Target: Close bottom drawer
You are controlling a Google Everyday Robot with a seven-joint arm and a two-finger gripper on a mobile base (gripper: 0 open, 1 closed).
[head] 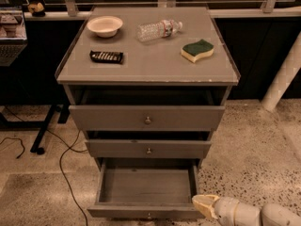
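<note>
Gripper (205, 205) hangs low, pointing left — at open bottom drawer's (146, 186) front-right corner.

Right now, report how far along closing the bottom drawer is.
Done: the gripper is positioned at the front right corner of the bottom drawer. In hand: it sits beside the front panel; whether it touches, I cannot tell. Left: the whole push, since the drawer stands pulled far out, its grey inside exposed below the middle drawer.
</note>
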